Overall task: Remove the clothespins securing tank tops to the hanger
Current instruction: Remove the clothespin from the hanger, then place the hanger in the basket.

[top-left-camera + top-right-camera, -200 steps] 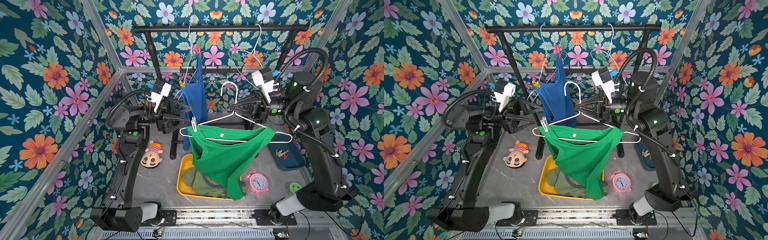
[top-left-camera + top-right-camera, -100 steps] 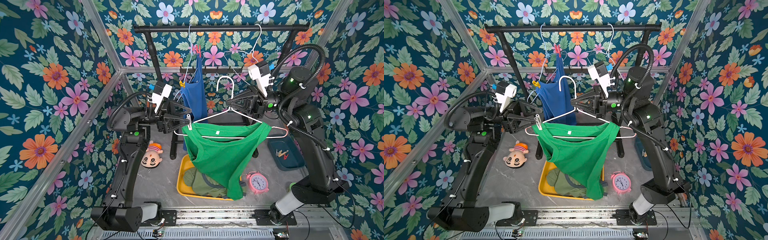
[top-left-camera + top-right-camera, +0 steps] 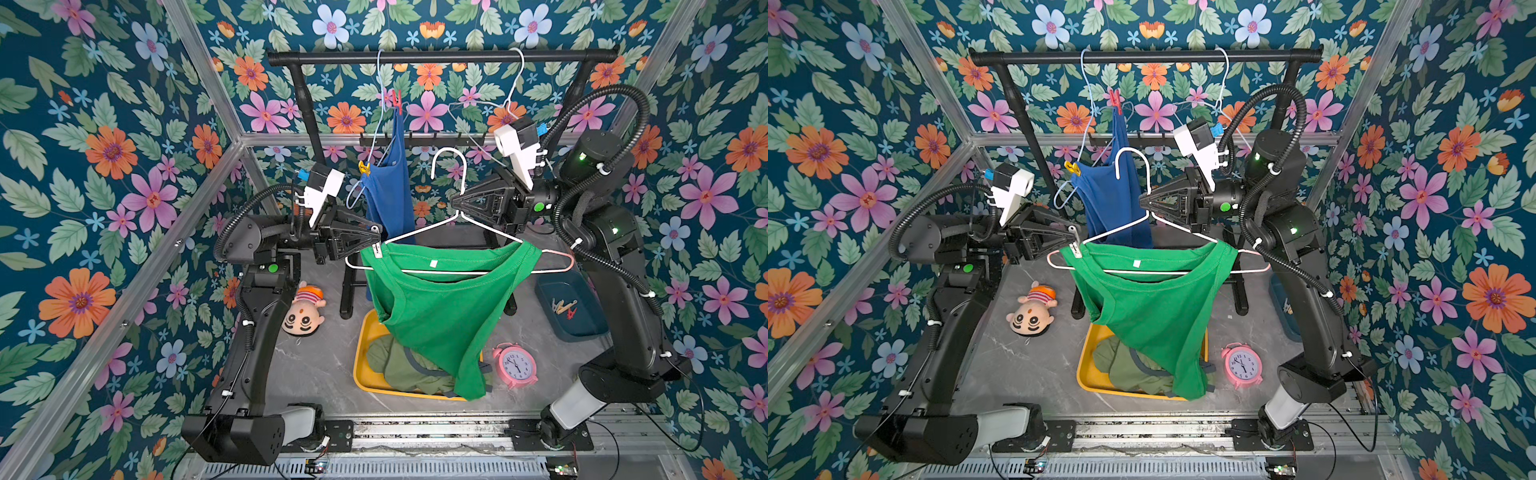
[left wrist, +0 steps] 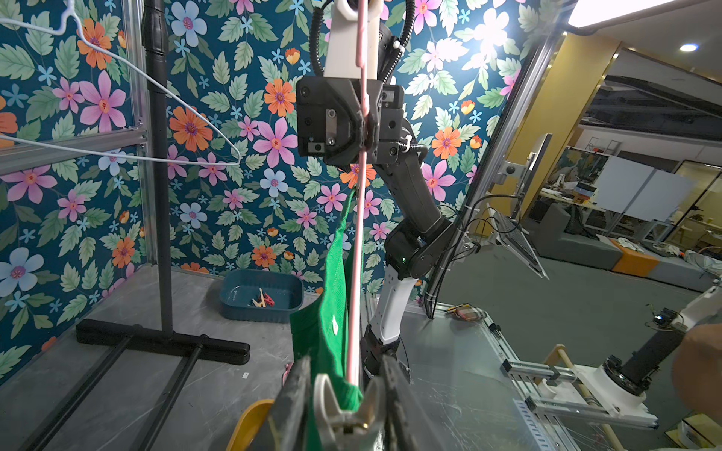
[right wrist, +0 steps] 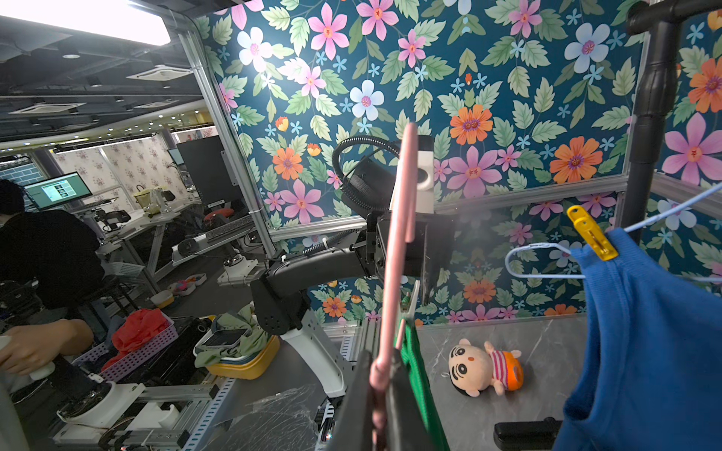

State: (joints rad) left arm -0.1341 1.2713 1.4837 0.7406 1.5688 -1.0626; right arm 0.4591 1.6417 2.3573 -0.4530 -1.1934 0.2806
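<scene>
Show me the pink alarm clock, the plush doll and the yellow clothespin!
pink alarm clock [image 3: 515,365]: in a top view, on its dial.
plush doll [image 3: 302,322]: in a top view, on its face.
yellow clothespin [image 5: 592,234]: right wrist view, on its body.

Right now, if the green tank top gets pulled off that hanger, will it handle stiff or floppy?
Probably floppy: the green tank top drapes in loose folds off the hanger, its hem sagging to one side. Likely light, since the slim hanger carries it without visible bending. It may slip off once the clothespin releases; no clip shows on its other shoulder.
</scene>
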